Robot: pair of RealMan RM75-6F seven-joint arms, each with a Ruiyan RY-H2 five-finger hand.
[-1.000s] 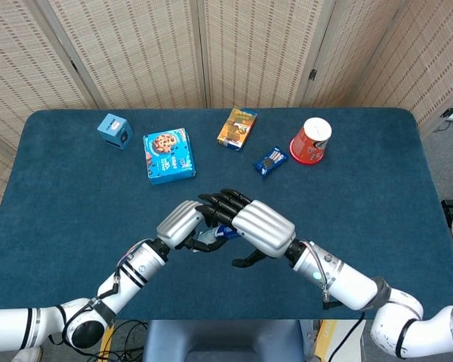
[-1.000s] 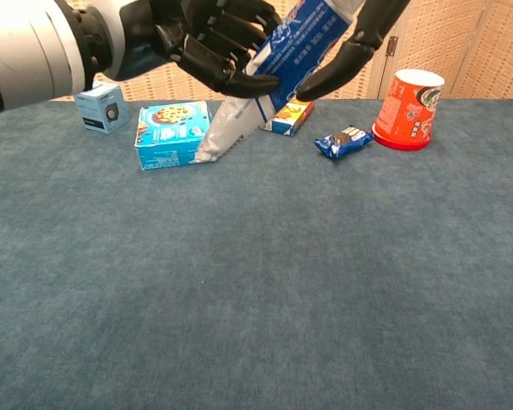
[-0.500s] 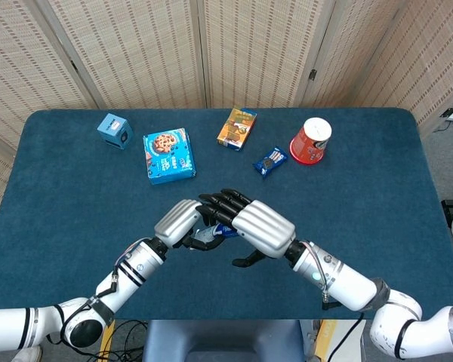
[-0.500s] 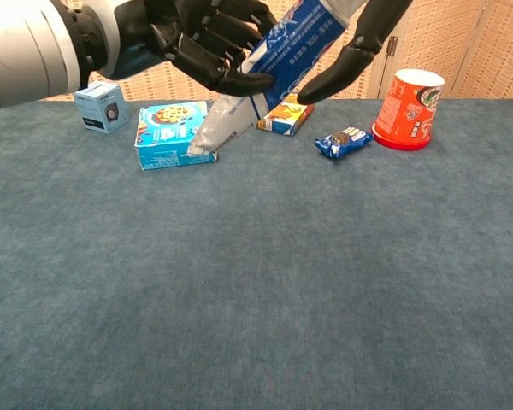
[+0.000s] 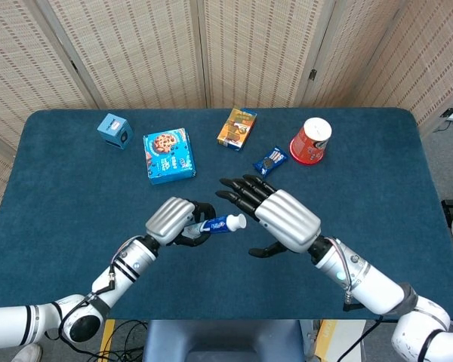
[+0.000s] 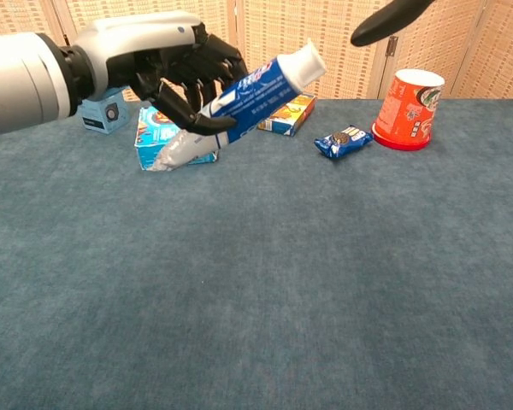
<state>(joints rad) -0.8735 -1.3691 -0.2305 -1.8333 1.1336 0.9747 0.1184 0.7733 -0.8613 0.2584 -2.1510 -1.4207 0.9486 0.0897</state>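
Note:
My left hand (image 5: 172, 221) (image 6: 167, 64) grips a blue and white tube with a white cap (image 5: 225, 223) (image 6: 244, 88), held above the blue table with the cap pointing toward my right hand. My right hand (image 5: 278, 217) hovers just beside the cap, fingers spread and holding nothing. In the chest view only one dark fingertip of the right hand (image 6: 386, 19) shows at the top edge.
Along the far side of the table (image 5: 377, 181) lie a small blue box (image 5: 114, 130), a blue cookie box (image 5: 168, 155) (image 6: 156, 141), an orange snack box (image 5: 237, 127) (image 6: 289, 115), a small blue cookie packet (image 5: 270, 161) (image 6: 342, 141) and a red cup (image 5: 311, 141) (image 6: 408, 109).
My right hand has let go of the tube and drawn back to the right with fingers spread. My left hand now holds the tube alone, lower and tilted flatter.

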